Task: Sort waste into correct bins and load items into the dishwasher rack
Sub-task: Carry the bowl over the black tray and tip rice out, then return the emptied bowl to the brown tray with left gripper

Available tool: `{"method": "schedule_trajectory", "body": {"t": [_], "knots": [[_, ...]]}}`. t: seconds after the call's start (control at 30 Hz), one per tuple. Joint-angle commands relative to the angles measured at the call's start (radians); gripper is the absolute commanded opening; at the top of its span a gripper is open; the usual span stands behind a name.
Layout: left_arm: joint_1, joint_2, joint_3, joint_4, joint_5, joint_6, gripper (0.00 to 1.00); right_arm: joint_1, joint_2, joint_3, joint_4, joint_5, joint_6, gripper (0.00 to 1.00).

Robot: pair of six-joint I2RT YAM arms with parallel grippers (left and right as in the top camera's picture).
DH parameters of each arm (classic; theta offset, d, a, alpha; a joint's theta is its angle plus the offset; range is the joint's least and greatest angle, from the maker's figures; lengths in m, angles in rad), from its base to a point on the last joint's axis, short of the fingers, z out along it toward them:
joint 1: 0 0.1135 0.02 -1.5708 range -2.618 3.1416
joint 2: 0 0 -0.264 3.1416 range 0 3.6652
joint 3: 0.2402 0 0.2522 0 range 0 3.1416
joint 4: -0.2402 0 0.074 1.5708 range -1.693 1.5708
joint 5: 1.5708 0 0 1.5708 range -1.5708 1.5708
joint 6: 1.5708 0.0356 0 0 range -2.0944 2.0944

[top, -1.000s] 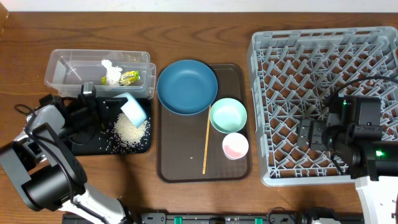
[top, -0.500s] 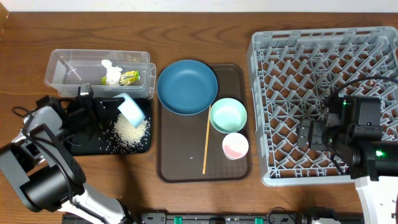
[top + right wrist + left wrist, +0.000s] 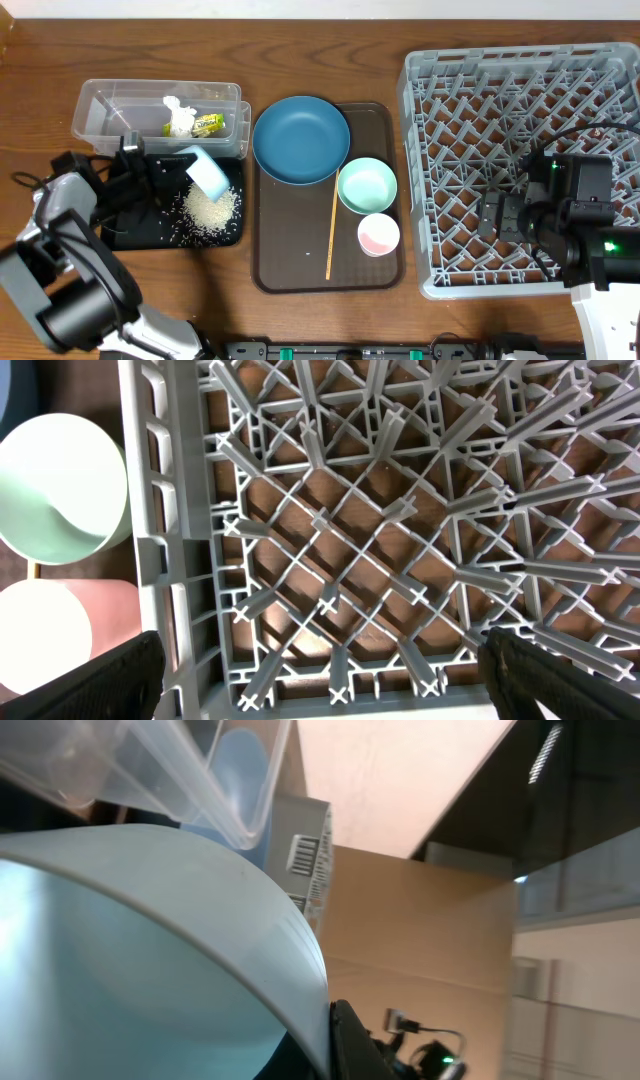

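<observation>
1 light-blue bowl [image 3: 208,172] in play: we see left tool [image 3: 183,163] pinching its rim, tipped over black tray [image 3: 135,235], likely so rice [image 3: 210,208] lands there. Right tool [image 3: 325,675] spread, empty, over rack [image 3: 412,180]; we judge it waiting. Wrapper [image 3: 208,124], tissue [image 3: 178,118] lie in clear tub [image 3: 100,100].

Light-blue bowl [image 3: 130,950] blurred, cropped by the left wrist frame (left pincer [image 3: 180,166] tips perhaps behind it), dishwasher rack [image 3: 414,170] cut off at right
</observation>
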Motion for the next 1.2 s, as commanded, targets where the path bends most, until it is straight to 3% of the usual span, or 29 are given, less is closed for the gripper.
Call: {"method": "schedule_trajectory", "body": {"t": [0.0, 0.07, 0.13, 0.37, 0.6, 0.9, 1.17], "knots": [[0.0, -0.081, 0.011, 0.0, -0.2, -0.041, 0.06, 0.01, -0.005, 0.019, -0.004, -0.004, -0.013, 0.99], [-0.001, -0.11, 0.011, -0.028, -0.397, -0.135, 0.06, 0.01, -0.005, 0.019, -0.002, -0.004, -0.013, 0.99], [-0.009, -0.143, 0.011, -0.059, -0.497, -0.137, 0.06, 0.01, -0.005, 0.019, 0.0, -0.004, -0.013, 0.99], [-0.142, -0.292, 0.011, -0.083, -0.622, -0.121, 0.06, 0.01, -0.005, 0.019, 0.0, -0.004, -0.013, 0.99], [-0.491, -0.399, 0.01, -0.083, -0.892, -0.122, 0.06, 0.01, -0.005, 0.019, 0.0, -0.004, -0.013, 0.99], [-0.952, -0.327, 0.01, -0.051, -1.175, -0.133, 0.06, 0.01, -0.005, 0.019, 0.0, -0.004, -0.013, 0.99], [-1.157, -0.197, 0.01, 0.029, -1.202, -0.159, 0.06, 0.01, -0.005, 0.019, 0.0, -0.004, -0.013, 0.99]]}}
